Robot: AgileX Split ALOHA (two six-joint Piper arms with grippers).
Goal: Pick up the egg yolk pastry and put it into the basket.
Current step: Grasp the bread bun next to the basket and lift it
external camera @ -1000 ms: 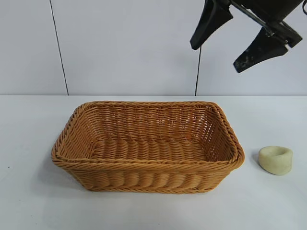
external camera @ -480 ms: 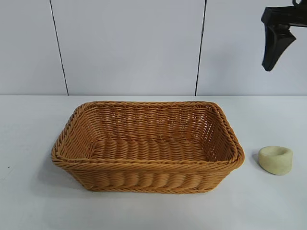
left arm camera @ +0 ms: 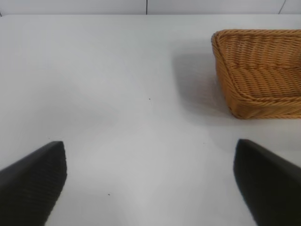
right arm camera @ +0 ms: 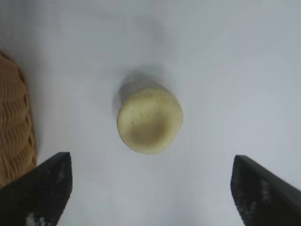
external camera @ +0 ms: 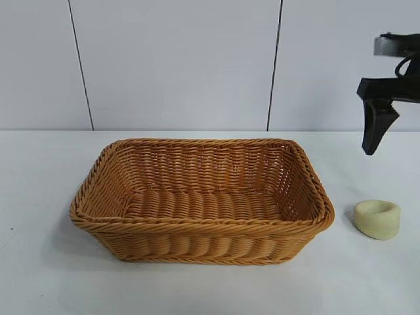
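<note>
Approach step: the right gripper (right arm camera: 150, 188), jaws wide and empty, hangs above the pastry (external camera: 377, 219), which sits on the table just right of the basket (external camera: 203, 200). Next, lower and close.

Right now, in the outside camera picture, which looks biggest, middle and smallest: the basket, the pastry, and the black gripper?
1. basket, by far.
2. right gripper, even cut off by the edge.
3. egg yolk pastry.

orange-brown woven wicker basket (external camera: 202, 200), braided rim, pale cream-yellow matte egg yolk pastry (external camera: 377, 219) at its 3 o'clock, white table (external camera: 39, 197), black right gripper (external camera: 384, 128) fingers
</note>
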